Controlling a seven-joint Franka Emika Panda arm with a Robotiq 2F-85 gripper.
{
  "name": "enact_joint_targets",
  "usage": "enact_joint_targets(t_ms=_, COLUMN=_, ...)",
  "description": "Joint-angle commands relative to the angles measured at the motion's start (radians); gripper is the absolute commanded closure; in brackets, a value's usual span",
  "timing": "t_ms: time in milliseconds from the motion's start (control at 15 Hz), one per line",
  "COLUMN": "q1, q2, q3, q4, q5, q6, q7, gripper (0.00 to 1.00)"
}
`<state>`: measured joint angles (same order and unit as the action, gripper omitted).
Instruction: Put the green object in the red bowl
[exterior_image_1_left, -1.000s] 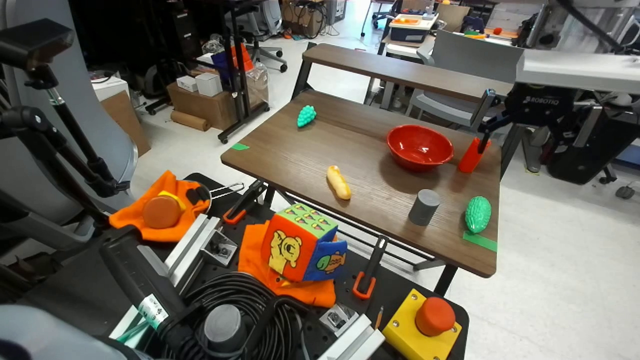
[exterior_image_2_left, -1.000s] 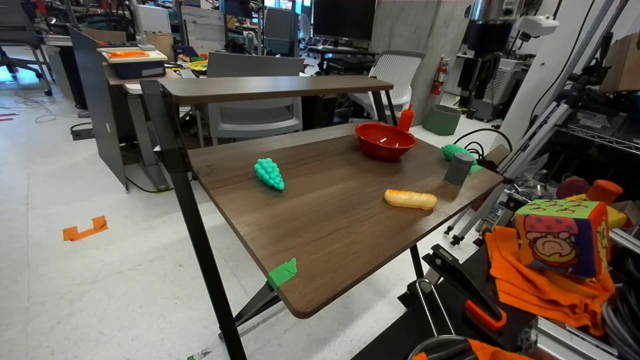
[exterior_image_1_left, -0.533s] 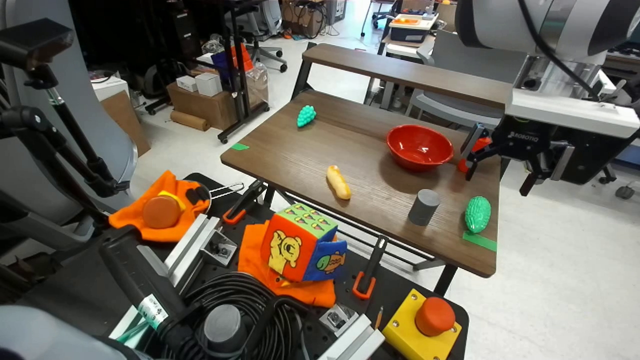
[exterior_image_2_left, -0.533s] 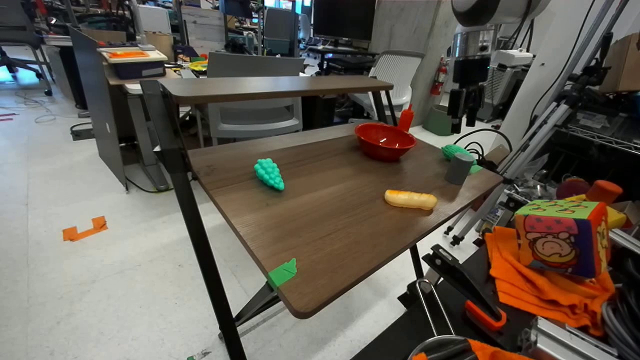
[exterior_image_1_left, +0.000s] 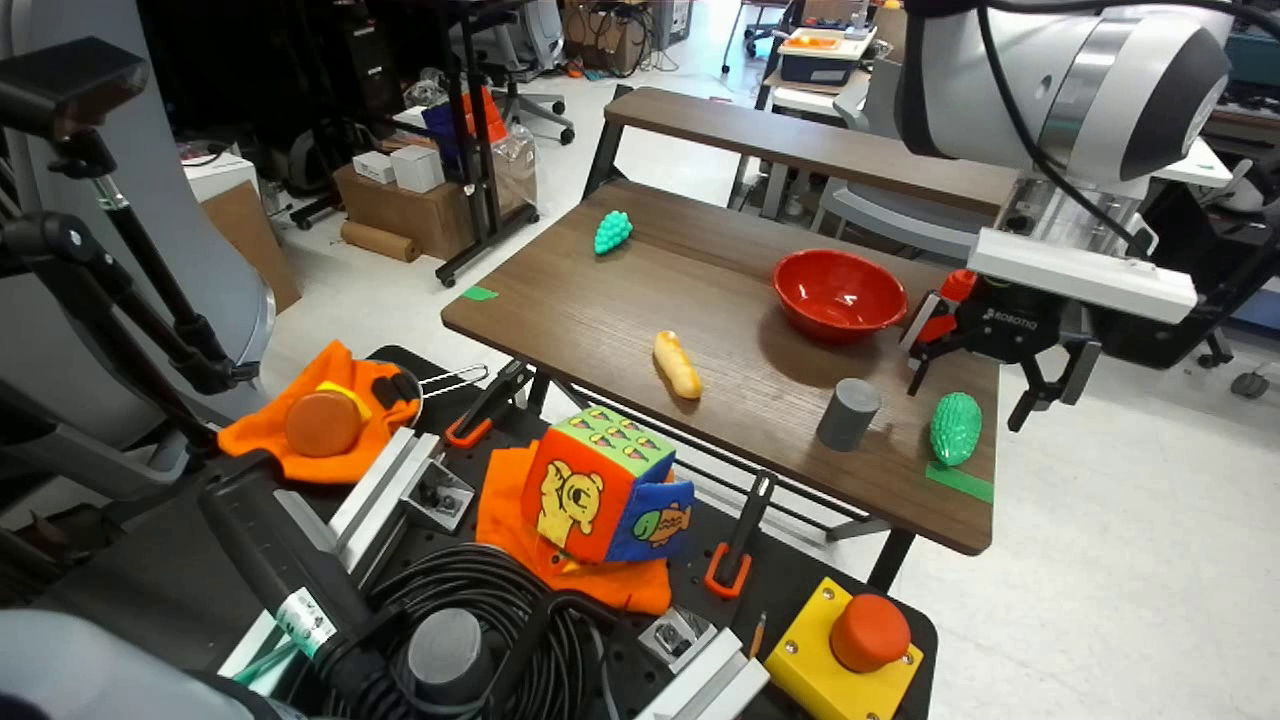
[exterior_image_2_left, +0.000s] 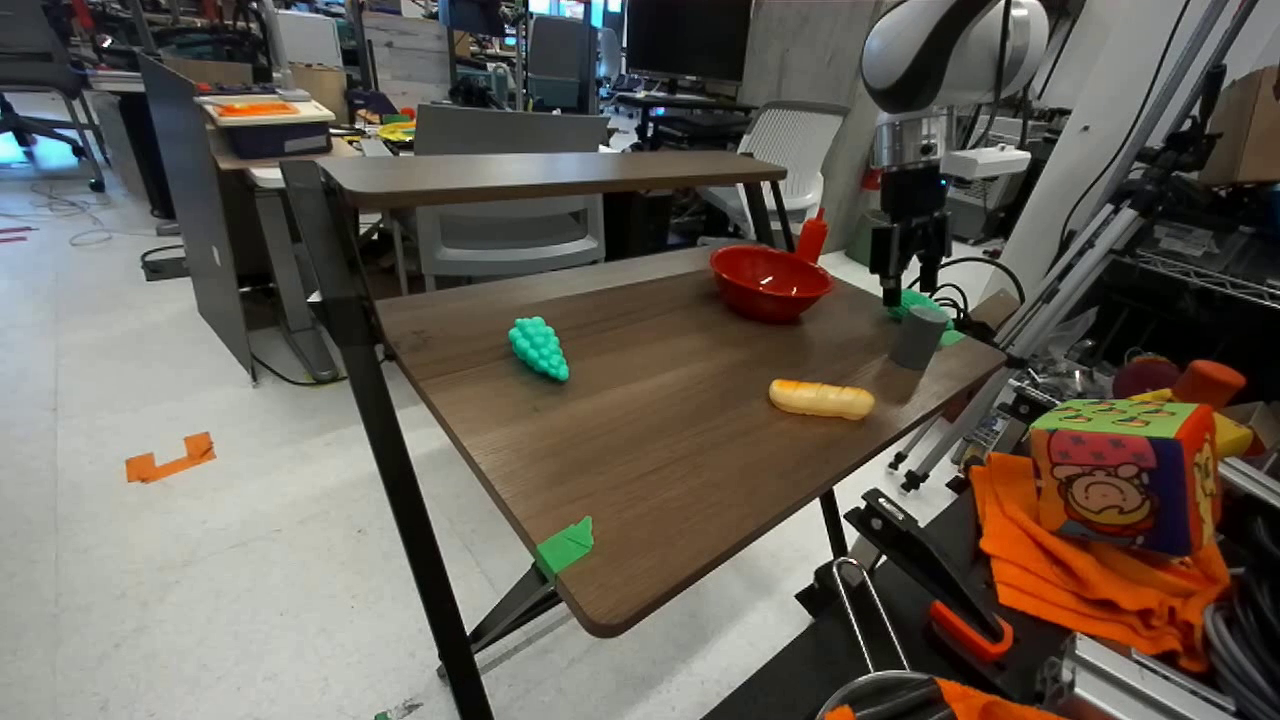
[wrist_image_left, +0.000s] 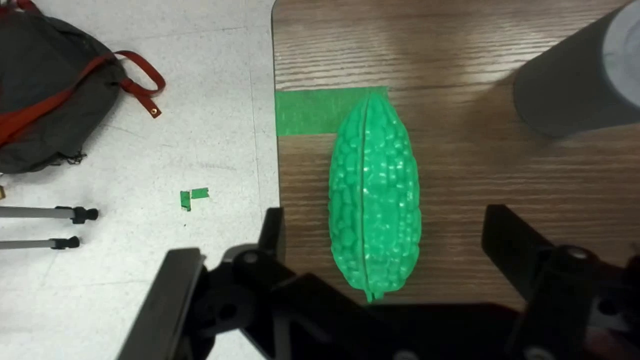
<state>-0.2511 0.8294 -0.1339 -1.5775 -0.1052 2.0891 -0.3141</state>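
Looking down on the green object (wrist_image_left: 375, 200), lying on the tabletop (wrist_image_left: 450, 170) near an edge with its pointed end over green tape (wrist_image_left: 307, 112). Hovering above it with the gripper (exterior_image_1_left: 965, 408), holding the jaws spread to either side. Close by, seeing a gray cylinder (exterior_image_1_left: 848, 415) upright; farther out, the red bowl (exterior_image_2_left: 768, 300) just beside a red bottle (exterior_image_2_left: 812, 238).
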Motion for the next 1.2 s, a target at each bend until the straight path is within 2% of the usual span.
enact_joint_targets(t_ms=0, q1=-0.004, q2=0.081, q3=0.005, q4=0.106, q5=-0.004, q6=-0.08, q7=0.036, gripper=0.05)
enact_joint_targets(t_ms=67, q1=-0.004, q2=0.094, q3=0.005, q4=0.121, q5=-0.004, q6=-0.093, q7=0.041, gripper=0.28)
enact_joint_targets(t_ms=200, q1=-0.006, q2=0.106, q3=0.007, q4=0.141, q5=-0.004, q6=-0.116, q7=0.04, gripper=0.34)
enact_joint_targets(t_ms=600, q1=-0.007, q2=0.081, q3=0.01, q4=0.173, q5=-0.004, q6=-0.18, q7=0.033, gripper=0.79)
enact_joint_targets(t_ms=867, q1=0.008, q2=0.013, q3=0.035, q4=0.177, q5=0.005, q6=-0.188, q7=0.017, gripper=0.79)
enact_joint_targets(t_ms=1133, q1=0.051, q2=-0.099, q3=0.076, q4=0.109, q5=-0.006, q6=-0.136, q7=0.001, gripper=0.79)
